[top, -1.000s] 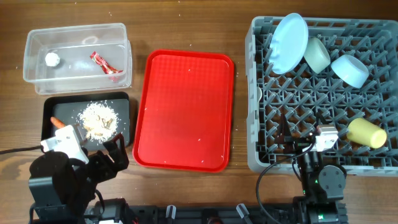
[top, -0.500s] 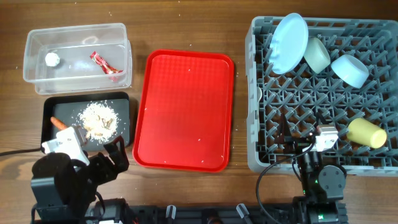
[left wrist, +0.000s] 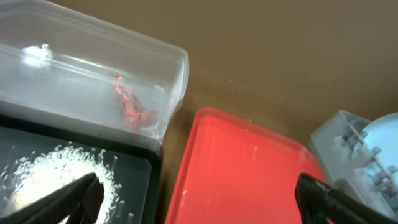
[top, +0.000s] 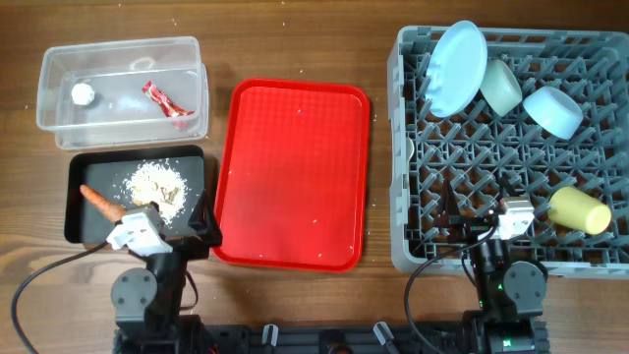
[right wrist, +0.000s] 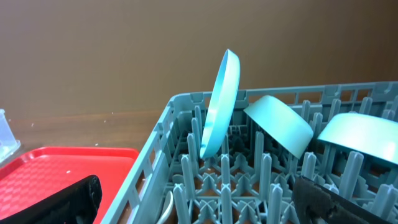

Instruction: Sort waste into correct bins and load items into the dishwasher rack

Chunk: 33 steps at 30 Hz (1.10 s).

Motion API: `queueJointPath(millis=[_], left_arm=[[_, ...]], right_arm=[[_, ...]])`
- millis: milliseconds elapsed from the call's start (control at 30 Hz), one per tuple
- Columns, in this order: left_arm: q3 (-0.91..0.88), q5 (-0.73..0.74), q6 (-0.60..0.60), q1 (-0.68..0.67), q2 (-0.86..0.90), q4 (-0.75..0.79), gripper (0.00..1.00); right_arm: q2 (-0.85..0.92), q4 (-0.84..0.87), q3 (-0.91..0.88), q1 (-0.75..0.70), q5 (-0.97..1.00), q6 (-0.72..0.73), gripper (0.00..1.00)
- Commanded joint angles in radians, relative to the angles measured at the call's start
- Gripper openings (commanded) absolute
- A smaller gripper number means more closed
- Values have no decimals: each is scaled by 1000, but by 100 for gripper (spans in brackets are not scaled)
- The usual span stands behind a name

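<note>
From overhead, my left arm (top: pixel 147 285) is covering the near right corner of the black tray (top: pixel 84 169). On my left wrist, the paper ball (left wrist: pixel 35 53) is showing only as a blur through the clear tub (left wrist: pixel 124 68). On my right wrist, pegs (right wrist: pixel 261 168) are hiding most of something white (right wrist: pixel 166 208); I'm not making out what.

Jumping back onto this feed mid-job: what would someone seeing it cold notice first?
The bright red serving tray dominates the middle, nearly bare. To its right, the big grey rack holds a pale blue plate on edge, a green bowl, a blue bowl and a yellow cup. At left, a red wrapper lies in the clear tub, with rice and a carrot in the black tray on its near side.
</note>
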Motion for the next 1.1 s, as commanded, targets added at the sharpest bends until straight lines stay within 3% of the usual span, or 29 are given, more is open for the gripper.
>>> queueJointPath(millis=[0,33,167,1067], left_arm=[[-161,-11,98,-4,-21,337,100],[-203,-10,121,-4,-21,415,100],[-212,-9,138,-4,-21,290,100],[-212,-6,138,-4,-21,295,100]], right_arm=[[-10,3,-1,3,-15,-18,100],[-10,3,-1,3,-15,-18,100],[-10,3,-1,3,-15,-18,100],[-10,3,-1,3,-15,-18,100]])
